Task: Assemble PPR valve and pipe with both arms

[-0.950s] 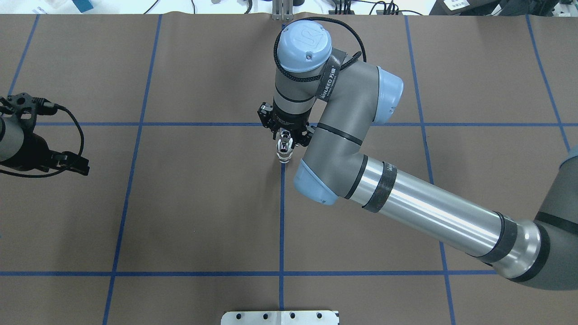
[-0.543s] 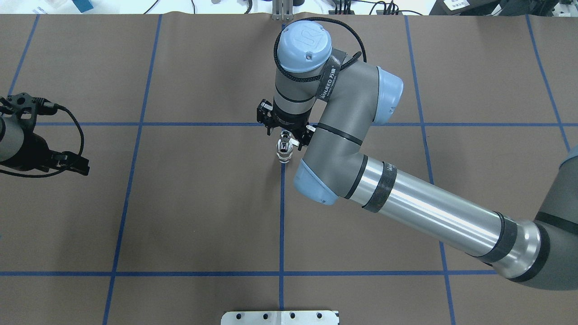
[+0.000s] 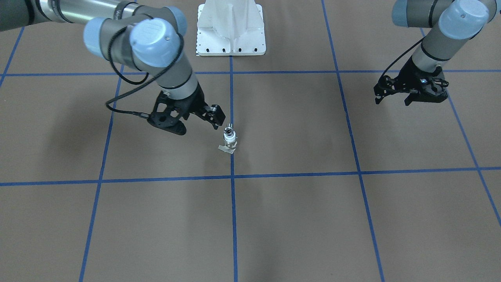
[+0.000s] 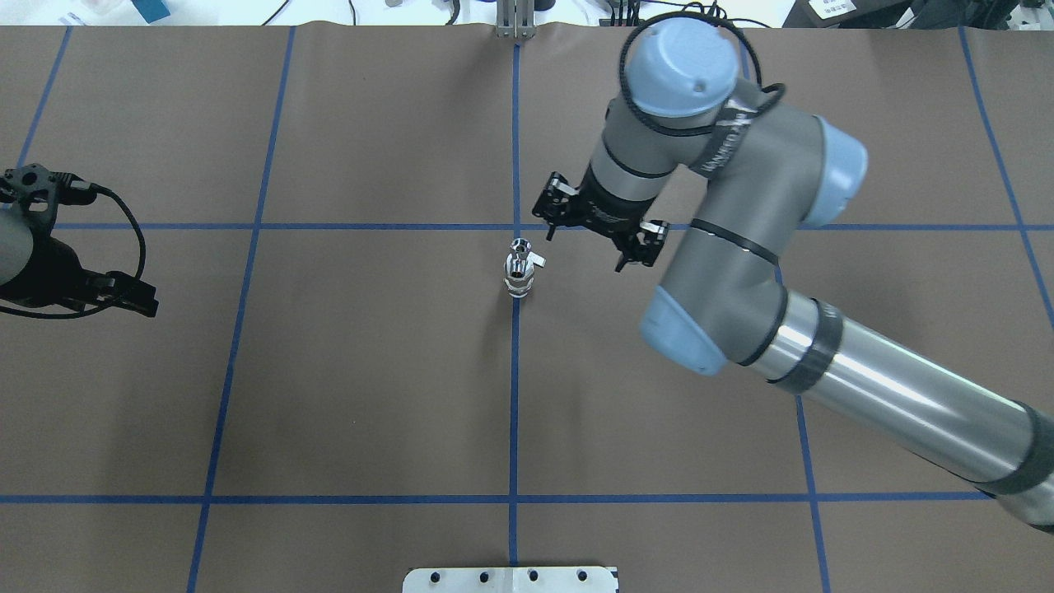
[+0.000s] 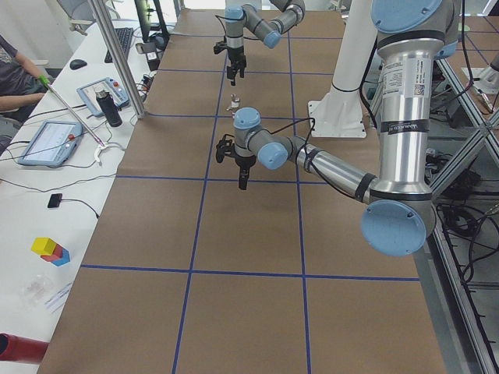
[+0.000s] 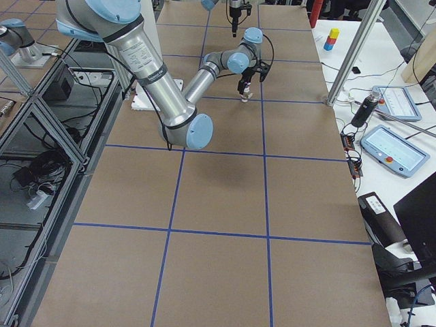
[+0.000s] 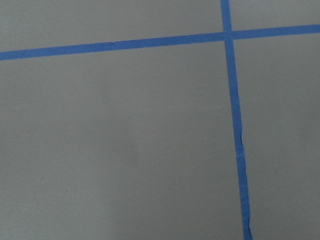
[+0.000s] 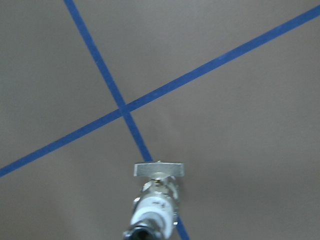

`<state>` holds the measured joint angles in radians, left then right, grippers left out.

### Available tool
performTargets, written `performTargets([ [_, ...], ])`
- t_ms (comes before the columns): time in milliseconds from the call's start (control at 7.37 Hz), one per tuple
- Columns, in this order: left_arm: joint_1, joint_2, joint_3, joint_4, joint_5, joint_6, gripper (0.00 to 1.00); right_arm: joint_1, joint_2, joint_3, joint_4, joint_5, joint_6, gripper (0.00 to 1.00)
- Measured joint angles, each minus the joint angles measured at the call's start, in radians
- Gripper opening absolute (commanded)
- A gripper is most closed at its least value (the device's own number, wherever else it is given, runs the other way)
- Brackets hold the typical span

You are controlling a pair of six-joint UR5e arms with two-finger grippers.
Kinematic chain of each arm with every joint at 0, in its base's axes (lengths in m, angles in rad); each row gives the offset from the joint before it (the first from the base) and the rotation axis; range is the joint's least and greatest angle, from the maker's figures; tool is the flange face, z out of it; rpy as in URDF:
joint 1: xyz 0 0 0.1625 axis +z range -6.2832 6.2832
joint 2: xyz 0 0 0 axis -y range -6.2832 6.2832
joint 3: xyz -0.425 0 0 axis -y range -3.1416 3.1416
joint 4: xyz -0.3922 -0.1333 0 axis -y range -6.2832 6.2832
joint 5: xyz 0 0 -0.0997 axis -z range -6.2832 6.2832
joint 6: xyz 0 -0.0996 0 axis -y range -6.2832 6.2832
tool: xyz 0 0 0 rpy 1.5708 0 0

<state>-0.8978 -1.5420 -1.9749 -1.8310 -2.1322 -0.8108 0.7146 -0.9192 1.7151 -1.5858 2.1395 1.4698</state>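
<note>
The PPR valve [image 4: 519,268] stands upright on the centre blue line, free of both grippers, with a white collar, silvery metal and a small flat tab. The pipe [image 4: 519,287] shows as a silvery ribbed part at its foot; I cannot make out the seam between them. The stack also shows in the front view [image 3: 229,138] and low in the right wrist view [image 8: 152,207]. My right gripper [image 4: 586,249] is open and empty, lifted to the right of the stack. My left gripper [image 4: 136,303] hangs open and empty at the far left in the top view, at the right in the front view [image 3: 392,102].
The white pedestal base [image 3: 231,29] stands at the robot's side of the table. Blue tape lines [image 7: 235,125] cross the brown mat. Operators' tablets [image 5: 51,140] and a metal post [image 5: 117,62] line the far table edge.
My right gripper opened, let go of the valve and pulled away to the right. The valve stays standing in place. The left arm barely moved.
</note>
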Motion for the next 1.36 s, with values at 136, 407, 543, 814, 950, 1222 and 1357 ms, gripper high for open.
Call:
performTargets([
  [136,-0.02,0.001,0.002,0.0,-0.02,0.004,1.0,0.031,-0.119,0.089,0.004,0.015,-0.104,1.0],
  [407,-0.059,0.023,0.004,0.003,-0.037,0.069,1.0,0.11,-0.344,0.182,0.067,0.026,-0.323,1.0],
  [543,-0.109,0.038,0.013,0.019,-0.043,0.174,1.0,0.172,-0.472,0.196,0.155,0.051,-0.431,1.0],
  [814,-0.248,0.054,0.065,0.079,-0.066,0.417,1.0,0.33,-0.704,0.195,0.3,0.113,-0.688,1.0],
  [950,-0.329,0.056,0.11,0.11,-0.096,0.526,1.0,0.415,-0.768,0.172,0.322,0.124,-0.835,1.0],
  [1222,-0.492,0.056,0.201,0.157,-0.191,0.675,1.0,0.566,-0.807,0.08,0.329,0.163,-1.072,1.0],
  [1357,-0.549,0.062,0.226,0.166,-0.222,0.734,1.0,0.616,-0.809,0.043,0.325,0.193,-1.144,1.0],
])
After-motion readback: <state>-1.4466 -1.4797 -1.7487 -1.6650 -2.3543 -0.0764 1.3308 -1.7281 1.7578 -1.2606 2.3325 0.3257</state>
